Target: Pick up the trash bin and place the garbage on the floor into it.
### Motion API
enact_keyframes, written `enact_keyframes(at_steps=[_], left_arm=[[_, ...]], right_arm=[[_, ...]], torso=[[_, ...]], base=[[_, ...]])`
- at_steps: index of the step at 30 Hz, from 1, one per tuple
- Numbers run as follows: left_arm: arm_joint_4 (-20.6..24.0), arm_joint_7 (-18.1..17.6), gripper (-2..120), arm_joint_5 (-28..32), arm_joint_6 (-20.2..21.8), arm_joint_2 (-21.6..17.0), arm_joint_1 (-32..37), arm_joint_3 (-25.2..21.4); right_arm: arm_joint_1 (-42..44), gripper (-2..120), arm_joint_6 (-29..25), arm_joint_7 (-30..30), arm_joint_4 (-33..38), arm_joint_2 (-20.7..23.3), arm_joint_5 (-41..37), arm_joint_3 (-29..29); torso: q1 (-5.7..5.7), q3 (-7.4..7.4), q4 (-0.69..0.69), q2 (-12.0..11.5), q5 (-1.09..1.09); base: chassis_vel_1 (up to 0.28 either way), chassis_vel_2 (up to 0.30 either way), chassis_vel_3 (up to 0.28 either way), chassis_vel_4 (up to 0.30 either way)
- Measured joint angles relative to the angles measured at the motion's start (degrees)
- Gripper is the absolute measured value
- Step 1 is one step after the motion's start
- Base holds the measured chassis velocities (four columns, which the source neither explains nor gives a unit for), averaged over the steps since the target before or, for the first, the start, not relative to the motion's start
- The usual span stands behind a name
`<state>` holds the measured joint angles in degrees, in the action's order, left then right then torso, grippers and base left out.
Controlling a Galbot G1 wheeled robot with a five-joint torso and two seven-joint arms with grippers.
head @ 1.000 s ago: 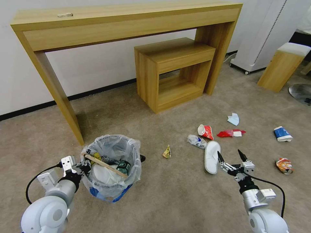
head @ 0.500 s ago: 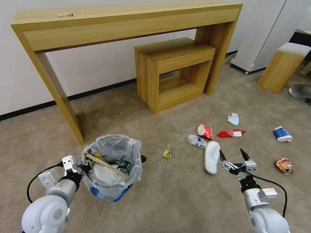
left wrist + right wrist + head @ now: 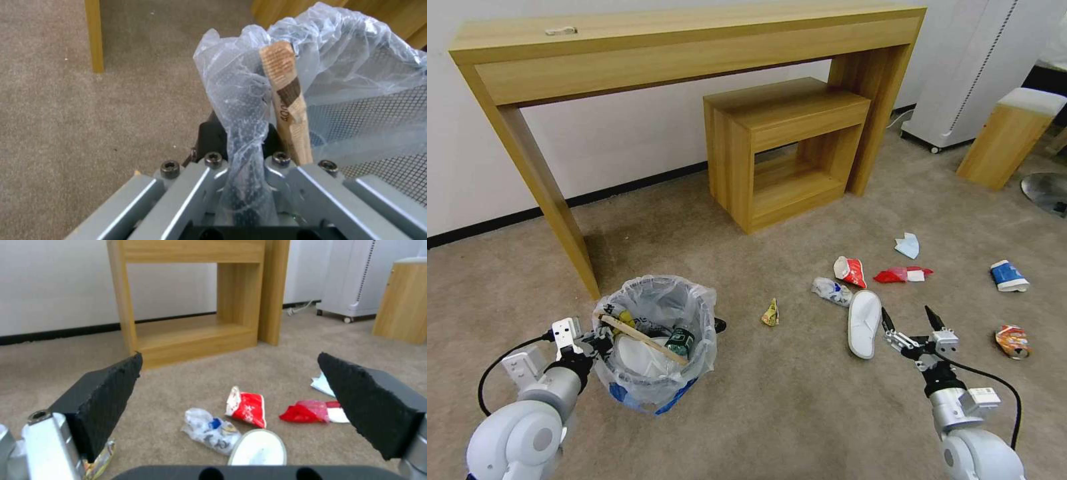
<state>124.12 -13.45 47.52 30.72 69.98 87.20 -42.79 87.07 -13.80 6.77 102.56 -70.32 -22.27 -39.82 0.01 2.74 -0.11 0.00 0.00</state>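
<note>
Left gripper (image 3: 242,186) clamped on trash bin (image 3: 654,347) rim; right gripper (image 3: 912,321) spread above white slipper (image 3: 864,323). Thin rim-and-liner hold risks slipping, spilling contents.

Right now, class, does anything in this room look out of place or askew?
Yes. Litter lies scattered on the carpet: a white slipper, a crushed clear plastic bottle, red wrappers and a crushed orange can. In the black wire-mesh trash bin, a folded strip of brown packaging lies slanted across the rim, poking past it.

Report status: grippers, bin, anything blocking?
Left gripper shut on trash bin rim. Right gripper open, beside white slipper. Nothing blocking.
</note>
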Motion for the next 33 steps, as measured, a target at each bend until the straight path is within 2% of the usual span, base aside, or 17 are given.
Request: enact_keyframes(at_steps=[21,33], left_arm=[[0.21,0.74,3,-0.91,-0.63,0.52,0.55,-0.12],[0.83,0.81,3,-1.03,-0.74,0.64,0.88,-0.25]], right_arm=[[0.03,100,0.54,-1.86,0.20,-0.05,1.61,-0.03],[0.06,100,0.39,-1.89,0.46,0.15,1.55,0.09]], torso=[[0.00,0.00,0.00,0.00,0.00],[0.00,0.00,0.00,0.00,0.00]], base=[[0.000,0.000,0.000,0.000],[-0.050,0.048,0.042,-0.054]])
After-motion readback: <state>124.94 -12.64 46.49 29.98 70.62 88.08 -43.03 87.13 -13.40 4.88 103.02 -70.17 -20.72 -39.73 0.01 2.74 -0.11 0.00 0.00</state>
